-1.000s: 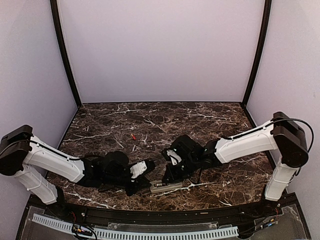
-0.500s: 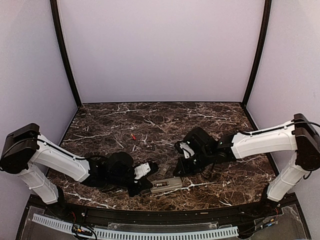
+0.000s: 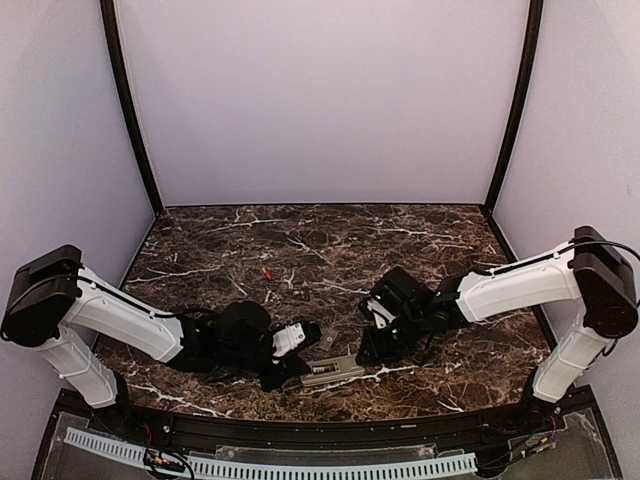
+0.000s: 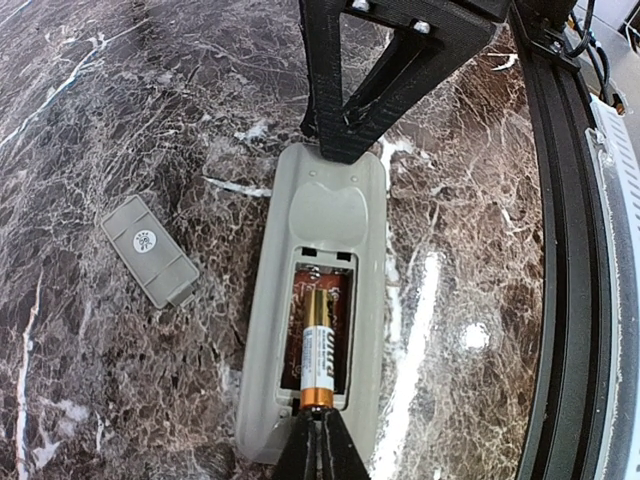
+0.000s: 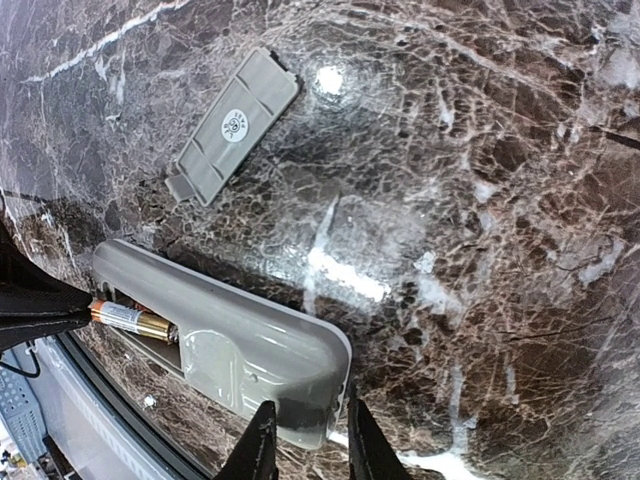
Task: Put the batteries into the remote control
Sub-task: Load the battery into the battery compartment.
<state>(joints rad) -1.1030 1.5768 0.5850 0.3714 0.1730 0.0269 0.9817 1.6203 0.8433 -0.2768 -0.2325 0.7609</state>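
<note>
The remote control (image 4: 320,215) lies back up near the table's front edge (image 3: 335,370), its battery bay open. One gold, white and orange battery (image 4: 318,350) lies in the bay. My left gripper (image 4: 318,445) is shut and empty, its tips touching the battery's orange end. My right gripper (image 5: 310,440) has its fingers close on either side of the remote's far end corner (image 5: 300,400). A tiny red battery (image 3: 265,271) lies further back on the table.
The small flat grey cover piece (image 4: 150,250) lies on the marble beside the remote, also in the right wrist view (image 5: 232,125). The black table rim (image 4: 565,260) runs close along the remote's other side.
My right gripper has moved from a little behind the remote back onto its right end. The left gripper has shifted slightly right at the remote's left end.
</note>
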